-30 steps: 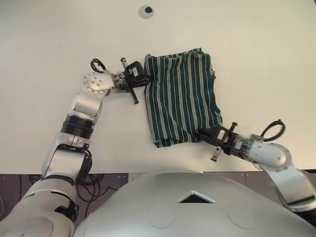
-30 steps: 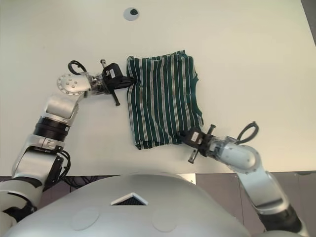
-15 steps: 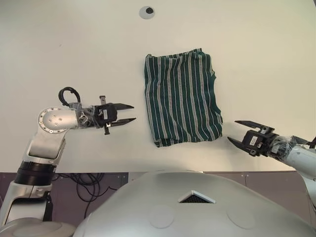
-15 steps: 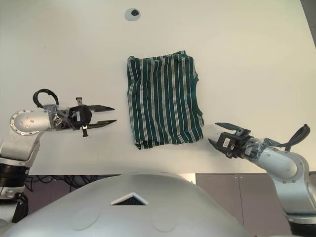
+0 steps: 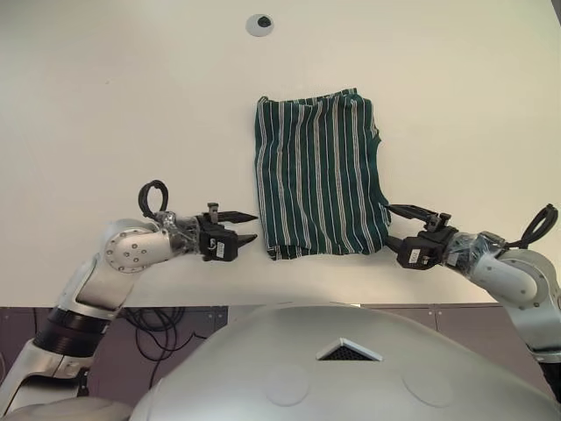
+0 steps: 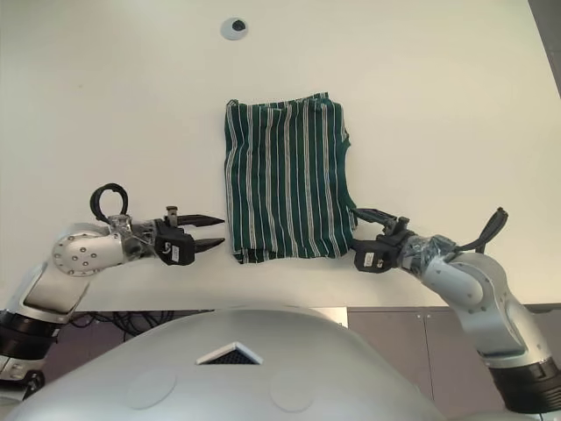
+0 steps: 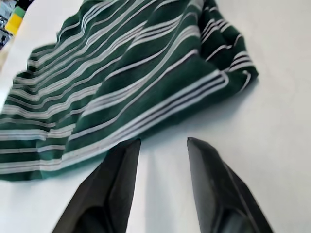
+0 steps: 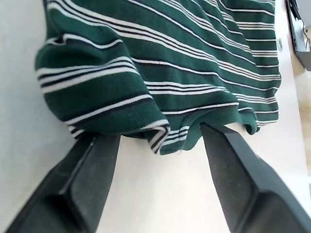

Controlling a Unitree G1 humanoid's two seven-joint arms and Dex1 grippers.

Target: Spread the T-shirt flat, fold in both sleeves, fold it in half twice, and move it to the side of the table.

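The green T-shirt (image 5: 320, 175) with white stripes lies folded into a rectangle in the middle of the white table (image 5: 456, 105). My left gripper (image 5: 246, 226) is open, low over the table, its fingertips just short of the shirt's near left corner. In the left wrist view the two fingers (image 7: 116, 179) stand apart with the shirt's edge (image 7: 121, 73) just beyond them. My right gripper (image 5: 394, 224) is open at the near right corner. In the right wrist view the shirt's corner (image 8: 146, 63) lies between its spread fingers (image 8: 233, 179).
A small round grey disc (image 5: 259, 24) sits on the table far behind the shirt. The table's front edge (image 5: 175, 305) runs close behind both grippers. Bare tabletop stretches to the left and right of the shirt.
A second ago both grippers were at the shirt; they drew back open and have now come in again, the left to the near left corner, the right to the near right corner.
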